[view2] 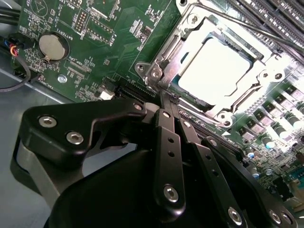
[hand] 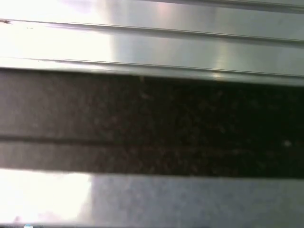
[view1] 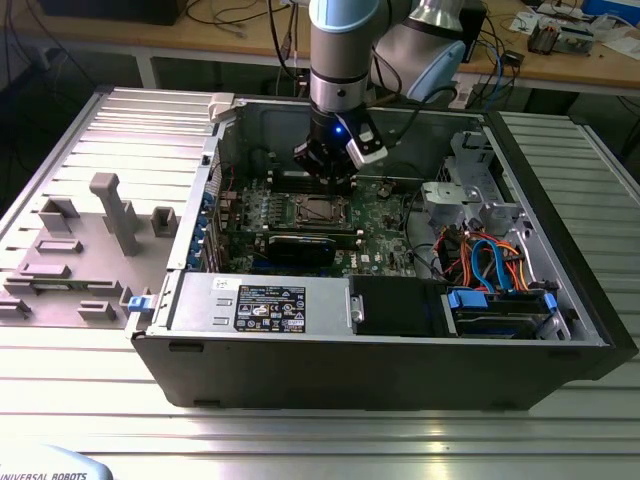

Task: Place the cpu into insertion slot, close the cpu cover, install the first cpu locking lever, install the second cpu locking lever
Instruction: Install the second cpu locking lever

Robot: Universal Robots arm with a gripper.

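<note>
Silver-grey cpu sits flat — cpu cover closed.

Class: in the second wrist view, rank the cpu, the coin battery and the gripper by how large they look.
1. gripper, though nearness to the camera inflates it.
2. cpu.
3. coin battery.

Shiny metal cpu; matt black, seemingly plastic gripper.
</note>
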